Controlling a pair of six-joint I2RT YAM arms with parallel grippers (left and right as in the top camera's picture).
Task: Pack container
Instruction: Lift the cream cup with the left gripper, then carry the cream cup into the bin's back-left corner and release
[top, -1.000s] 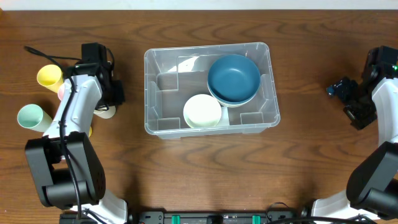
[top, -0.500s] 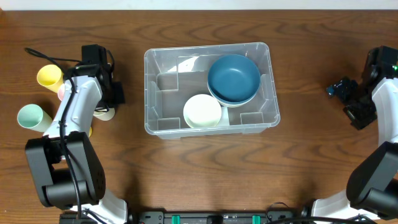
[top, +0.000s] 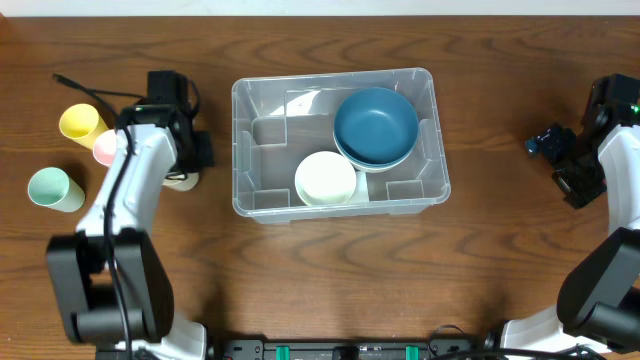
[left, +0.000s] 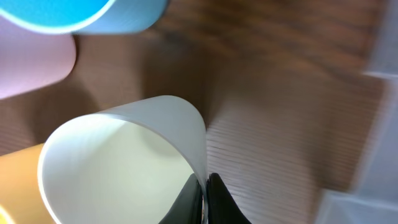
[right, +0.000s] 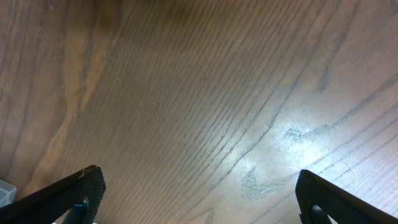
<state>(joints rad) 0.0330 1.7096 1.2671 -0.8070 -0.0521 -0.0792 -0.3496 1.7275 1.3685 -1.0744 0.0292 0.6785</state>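
Left gripper (left: 205, 198) clamped shut on the rim of white cup (left: 118, 162), one finger inside, one outside. Cup is just left of the container (top: 241, 150), pink cup (top: 106, 147) beside it. Container is centre of the table (top: 300, 270), upright, with blue bowl (top: 375, 125) and pale bowl (top: 325, 178) touching inside. Right gripper (right: 199, 193) is wide open, holding nothing, over bare wood far right.

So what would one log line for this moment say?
left pincer: shut on white cup rim | right pincer: open, empty | container: blue bowl, cream bowl inside
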